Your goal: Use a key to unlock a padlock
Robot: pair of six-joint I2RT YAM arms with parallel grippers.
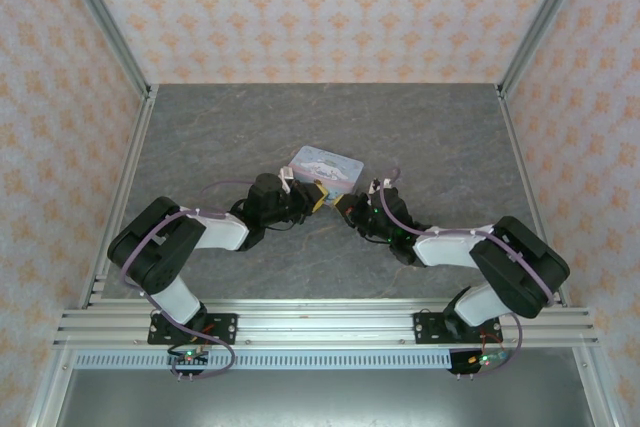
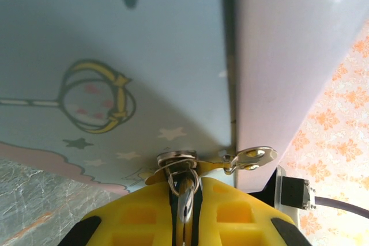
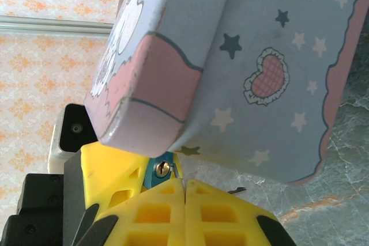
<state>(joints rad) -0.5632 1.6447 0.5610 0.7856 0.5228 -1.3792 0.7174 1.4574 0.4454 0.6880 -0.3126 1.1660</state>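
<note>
Beside the tin [image 1: 325, 165] on the worktop [image 1: 200, 137], the left pincer [image 2: 184, 197] grips the padlock [image 3: 163, 169]; the right pincer [image 3: 184, 185] is clenched tight, just beside its keyhole.

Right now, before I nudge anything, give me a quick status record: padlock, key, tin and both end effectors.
padlock: blue body, keyhole showing, just under the tin's corner
left end effector: shut on padlock, close against the tin's side
right end effector: shut, tips just short of the keyhole
key: probably the thin pale sliver at the right tips; not inserted yet
tin: resting on the grey table, just behind the two end effectors
</note>
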